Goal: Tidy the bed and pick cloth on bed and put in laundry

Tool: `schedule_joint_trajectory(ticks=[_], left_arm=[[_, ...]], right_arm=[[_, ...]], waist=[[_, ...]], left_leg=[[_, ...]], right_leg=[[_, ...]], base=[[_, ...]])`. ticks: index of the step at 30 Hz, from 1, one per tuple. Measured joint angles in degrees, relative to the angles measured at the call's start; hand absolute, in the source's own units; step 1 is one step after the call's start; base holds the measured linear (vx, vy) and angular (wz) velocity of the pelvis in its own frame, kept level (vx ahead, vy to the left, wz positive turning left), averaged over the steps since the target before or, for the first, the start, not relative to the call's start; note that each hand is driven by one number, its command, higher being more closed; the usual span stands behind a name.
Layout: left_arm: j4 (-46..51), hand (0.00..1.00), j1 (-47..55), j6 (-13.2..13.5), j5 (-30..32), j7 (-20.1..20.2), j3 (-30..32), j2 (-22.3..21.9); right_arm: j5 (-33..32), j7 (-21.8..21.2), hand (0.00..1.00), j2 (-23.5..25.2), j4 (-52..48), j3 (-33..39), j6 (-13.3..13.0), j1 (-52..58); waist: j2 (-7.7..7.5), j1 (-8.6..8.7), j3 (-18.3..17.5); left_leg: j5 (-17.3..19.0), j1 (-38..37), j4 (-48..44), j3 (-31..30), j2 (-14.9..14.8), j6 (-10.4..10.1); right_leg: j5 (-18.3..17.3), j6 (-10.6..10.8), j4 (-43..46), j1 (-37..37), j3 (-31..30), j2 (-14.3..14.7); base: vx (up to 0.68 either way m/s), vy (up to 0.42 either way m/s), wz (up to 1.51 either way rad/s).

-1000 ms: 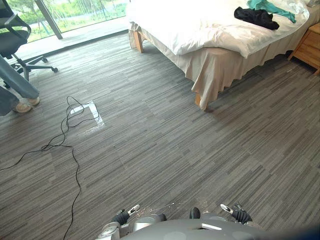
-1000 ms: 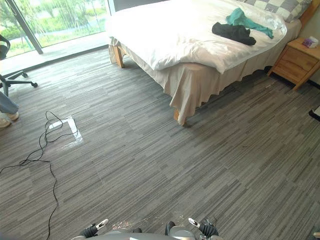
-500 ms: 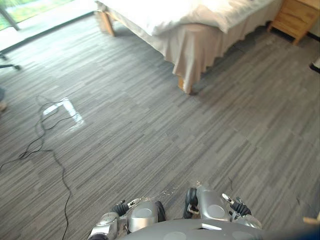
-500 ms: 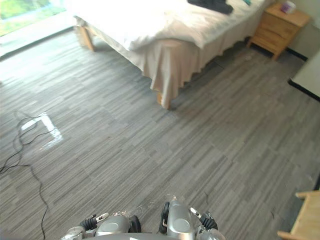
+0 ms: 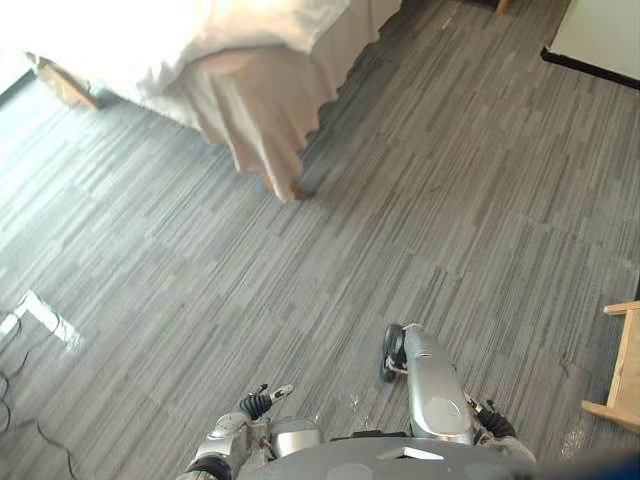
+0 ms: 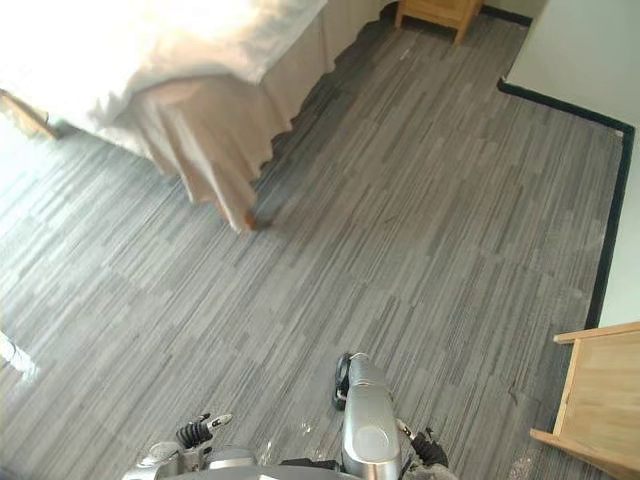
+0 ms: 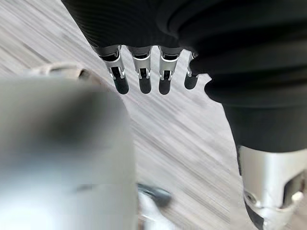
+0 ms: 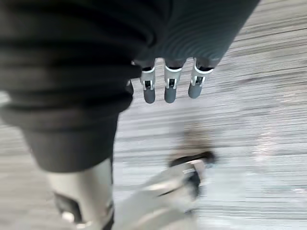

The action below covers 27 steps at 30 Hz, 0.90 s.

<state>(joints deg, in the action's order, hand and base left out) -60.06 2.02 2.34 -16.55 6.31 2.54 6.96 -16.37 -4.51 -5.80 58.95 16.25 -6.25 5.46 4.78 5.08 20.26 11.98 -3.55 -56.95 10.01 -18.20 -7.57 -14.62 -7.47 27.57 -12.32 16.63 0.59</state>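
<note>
Swung rightward since a second ago, shifting the whole scene across both eye views. Left hand [image 7: 144, 79]: fingers [image 7: 165, 81] straight, released, grasping nothing. Right hand [image 8: 168, 88]: likewise slack and empty, over grey striped floor [image 5: 450, 200]. Well apart from both hands, toward the far left: bed [image 5: 255, 110] corner, white duvet [image 5: 150, 40] draped over its edge, beige skirt [image 6: 200, 135] below.

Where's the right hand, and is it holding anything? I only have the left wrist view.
Observer: The right hand hangs over the grey floor, fingers straight, nothing in it.
Operator: Bed in sight?
Observer: Yes. A corner of the bed, white cover over a beige skirt, lies ahead to the robot's left.
Operator: Anything on the right?
Observer: A light wooden furniture piece stands at the right edge of the right eye view.
</note>
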Motion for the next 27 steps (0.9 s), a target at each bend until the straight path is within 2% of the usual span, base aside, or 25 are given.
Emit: schedule_joint_trajectory(ticks=[1, 2, 3, 4, 5, 6, 7, 8, 9, 11, 12, 13, 14, 15, 16, 17, 18, 19, 20, 21, 22, 23, 24, 25, 27], left_arm=[[1.84, 0.00, 0.00, 1.08, -0.32, 0.15, 0.41, -0.51], [3.63, 0.00, -0.01, 2.17, -0.34, 0.48, 0.43, -0.70], [5.36, 0.00, 0.02, 2.71, -0.53, 1.05, 0.64, -0.81], [5.92, 0.00, -0.05, 3.01, -0.93, 1.24, 0.71, -0.91], [7.14, 0.00, -0.06, 3.29, -1.10, 1.68, 1.93, -1.26], [7.14, 0.00, -0.02, 3.28, -1.74, 2.02, 2.99, -2.01], [6.99, 0.00, 0.01, 3.22, -2.19, 2.00, 3.05, -2.23], [6.76, 0.00, 0.07, 2.73, -2.38, 2.00, 2.95, -2.37], [6.52, 0.00, 0.14, 2.45, -2.47, 1.96, 2.93, -2.41], [6.53, 0.00, 0.35, 1.62, -3.75, 1.40, 2.86, -2.38], [6.51, 0.00, 0.38, 1.02, -4.36, 0.83, 2.68, -2.46], [6.04, 0.00, 0.24, 0.12, -5.26, -0.45, 2.43, -2.45], [4.86, 0.00, 0.07, -0.24, -5.15, -1.46, 2.64, -1.58], [4.31, 0.00, -0.29, -1.03, -5.15, -1.68, 2.53, -0.83], [3.58, 0.00, -0.93, -1.98, -4.66, -1.77, 2.07, -0.37], [2.47, 0.00, -1.28, -2.19, -4.18, -1.71, 1.44, -0.12], [2.36, 0.00, -1.14, -2.22, -4.11, -1.71, 1.40, -0.15], [1.30, 0.00, -0.94, -2.36, -4.12, -1.75, 0.63, -0.12], [0.79, 0.00, -0.92, -2.64, -4.09, -1.71, -0.45, -0.25], [0.27, 0.00, -0.90, -2.72, -4.02, -1.66, -1.90, -0.52], [0.22, 0.00, -0.81, -2.82, -3.96, -1.65, -2.35, -0.78], [0.23, 0.00, -0.64, -2.88, -3.68, -1.66, -2.52, -1.30], [0.21, 0.00, -0.62, -2.90, -3.27, -1.66, -2.51, -1.40], [0.22, 0.00, -0.51, -2.90, -2.99, -1.68, -2.49, -1.35], [0.39, 0.00, 0.41, -2.58, -2.57, -1.70, -0.10, -1.08]], right_arm=[[0.78, -0.46, 0.00, -0.09, 0.58, -0.49, -0.52, -0.95], [1.75, -1.28, 0.00, -0.14, 0.61, -1.23, -1.28, -1.05], [2.19, -2.10, 0.00, -0.11, 0.22, -1.29, -1.81, -1.26], [2.36, -2.25, 0.00, -0.16, -0.18, -1.45, -1.75, -1.43], [3.05, -2.59, 0.00, -0.16, -0.94, -1.62, -1.69, -1.67], [3.92, -2.65, 0.00, -0.17, -1.15, -1.20, -1.46, -1.63], [4.30, -2.66, 0.00, -0.18, -1.24, -1.02, -1.41, -1.28], [4.31, -2.61, 0.00, -0.31, -1.32, -0.85, -1.12, -0.52], [4.31, -2.59, 0.00, -0.46, -1.45, -0.84, -1.03, -0.10], [4.24, -2.62, 0.00, -0.58, -1.82, -0.98, -1.06, 0.66], [4.24, -2.62, 0.00, -0.65, -1.82, -0.98, -1.06, 0.74], [4.24, -2.59, 0.00, -0.54, -1.70, -1.02, -1.03, 0.85], [4.27, -2.57, 0.00, 0.16, -1.56, -0.99, -0.86, 0.13], [4.26, -2.54, 0.00, 0.70, -1.50, -0.93, -0.84, -0.26], [4.16, -2.57, 0.00, 0.95, -0.80, -0.70, -0.88, -0.74], [3.99, -2.51, 0.00, 1.08, -0.55, -0.58, -0.98, -1.06], [3.88, -2.52, 0.00, 1.20, -0.60, -0.59, -0.98, -1.01], [3.67, -2.58, 0.00, 1.50, -0.92, -0.68, -1.14, -0.65], [3.23, -2.48, 0.00, 1.53, -1.40, -0.86, -1.54, -0.19], [1.92, -2.29, 0.00, 1.52, -2.10, -0.95, -1.77, 0.45], [1.54, -2.18, 0.00, 1.48, -2.62, -0.94, -1.77, 0.94], [0.68, -2.07, 0.00, 1.46, -3.47, -0.89, -1.89, 2.15], [-0.01, -2.01, 0.00, 1.55, -3.37, -0.91, -1.90, 2.46], [-0.22, -1.98, 0.00, 1.71, -3.38, -0.89, -1.89, 2.59], [-0.50, -1.81, 0.00, 3.06, -3.50, 0.11, -1.70, 3.55]], waist=[[-0.93, -1.03, 0.54], [-1.94, -2.69, 0.85], [-2.56, -4.21, 1.04], [-2.78, -4.44, 1.08], [-2.81, -4.74, 1.26], [-3.11, -4.62, 1.57], [-2.80, -4.52, 1.50], [-2.06, -4.55, 1.28], [-1.81, -4.51, 1.11], [-1.78, -4.53, 0.35], [-1.87, -4.46, -0.33], [-2.74, -4.66, -1.92], [-4.28, -4.68, -3.48], [-5.64, -4.21, -3.97], [-7.21, -3.10, -4.48], [-7.24, -2.62, -4.45], [-7.13, -2.58, -4.42], [-6.44, -2.31, -4.41], [-5.66, -1.81, -4.47], [-4.46, -1.23, -4.68], [-3.87, -1.21, -4.98], [-3.18, -1.23, -5.53], [-3.17, -1.25, -5.57], [-3.24, -1.23, -5.61], [-4.77, -1.49, -6.17]], left_leg=[[2.43, 3.25, -3.79, -1.27, 4.34, 0.08], [4.25, 6.92, -3.80, -0.89, 8.35, 0.83], [5.33, 10.47, -0.19, 0.42, 10.90, 2.41], [5.70, 12.43, 2.51, 1.21, 12.02, 2.82], [5.44, 15.39, 10.57, 3.73, 13.68, 2.80], [3.57, 16.32, 22.09, 8.70, 14.06, 2.67], [2.19, 16.62, 26.92, 11.93, 13.80, 3.13], [-0.90, 16.69, 34.31, 18.28, 13.34, 4.68], [-2.19, 16.65, 36.83, 21.03, 13.33, 5.46], [-4.02, 16.84, 40.97, 29.18, 13.52, 9.63], [-3.83, 17.43, 40.96, 30.02, 13.81, 12.07], [-6.06, 17.80, 40.17, 30.39, 14.39, 19.82], [-6.49, 17.92, 37.95, 31.32, 15.38, 23.77], [-5.01, 17.80, 37.46, 30.22, 16.43, 23.71], [-2.64, 17.38, 36.70, 26.52, 18.60, 23.26], [-1.15, 15.24, 35.91, 23.37, 19.52, 22.08], [-0.59, 13.64, 35.94, 21.78, 19.85, 21.70], [0.33, 9.29, 37.33, 17.29, 20.54, 20.35], [0.38, 6.31, 39.23, 13.77, 20.71, 19.72], [-0.30, 2.47, 42.72, 9.13, 20.59, 18.61], [-0.71, 1.07, 44.35, 7.03, 20.46, 17.95], [-1.18, -1.42, 47.34, 2.99, 20.30, 17.00], [-0.76, -2.82, 48.79, -1.27, 19.93, 15.87], [-0.22, -3.37, 48.87, -3.06, 19.75, 15.16], [3.56, -5.04, 46.15, -7.95, 19.13, 11.38]], right_leg=[[0.57, -0.66, -4.16, 4.74, -1.40, 1.74], [1.30, -1.20, -7.82, 9.50, -2.46, 2.86], [0.96, -1.41, -9.57, 13.29, -3.65, 3.40], [0.52, -1.64, -10.17, 14.83, -4.26, 3.59], [-0.43, -0.77, -10.82, 17.31, -5.19, 3.37], [-1.56, 0.36, -11.61, 19.57, -5.25, 3.07], [-2.25, 0.73, -12.34, 21.01, -5.04, 3.04], [-3.70, 1.21, -14.28, 24.60, -4.60, 3.16], [-4.37, 1.71, -15.27, 26.45, -4.24, 3.26], [-7.38, 4.44, -16.76, 31.12, -1.30, 3.04], [-8.17, 5.53, -15.98, 31.24, -0.47, 2.95], [-10.16, 8.81, -10.97, 29.74, 1.11, 1.66], [-11.19, 10.89, -0.39, 26.06, 2.70, -1.09], [-10.49, 12.16, 6.45, 23.67, 3.12, -3.20], [-7.14, 13.73, 20.25, 17.99, 2.74, -7.06], [-8.22, 12.36, 28.20, 15.30, 3.03, -9.31], [-8.57, 12.07, 29.77, 14.66, 2.95, -10.10], [-8.97, 11.46, 29.68, 13.63, 2.68, -10.90], [-9.16, 11.35, 27.49, 12.33, 1.73, -10.52], [-9.43, 11.97, 21.51, 9.75, -0.84, -9.24], [-9.35, 12.08, 17.94, 8.15, -2.63, -8.53], [-8.20, 13.17, 10.47, 4.44, -6.58, -7.62], [-5.20, 13.98, 3.18, 1.48, -11.14, -6.83], [-3.01, 14.17, -0.38, 0.42, -13.02, -6.59], [6.06, 13.62, -13.06, -1.49, -16.93, -6.92]], base=[[0.49, -0.237, -0.68], [0.40, -0.163, -0.86], [0.41, -0.142, -0.77], [0.43, -0.116, -0.60], [0.45, -0.101, -0.46], [0.52, -0.100, -0.41], [0.54, -0.051, -0.32], [0.46, -0.003, -0.11], [0.49, 0.043, 0.01], [0.53, 0.067, 0.13], [0.62, 0.079, 0.20], [0.70, 0.083, 0.33], [0.72, 0.083, 0.48], [0.72, 0.069, 0.84], [0.68, 0.067, 1.26], [0.79, 0.060, 1.29], [0.65, 0.039, 1.45], [0.62, -0.009, 1.42], [0.58, -0.064, 1.99], [0.56, -0.091, 1.75], [0.64, -0.165, 1.87], [0.51, -0.167, 1.71], [0.49, -0.198, 1.67], [0.36, -0.241, 1.61], [0.59, -0.446, 1.29]])
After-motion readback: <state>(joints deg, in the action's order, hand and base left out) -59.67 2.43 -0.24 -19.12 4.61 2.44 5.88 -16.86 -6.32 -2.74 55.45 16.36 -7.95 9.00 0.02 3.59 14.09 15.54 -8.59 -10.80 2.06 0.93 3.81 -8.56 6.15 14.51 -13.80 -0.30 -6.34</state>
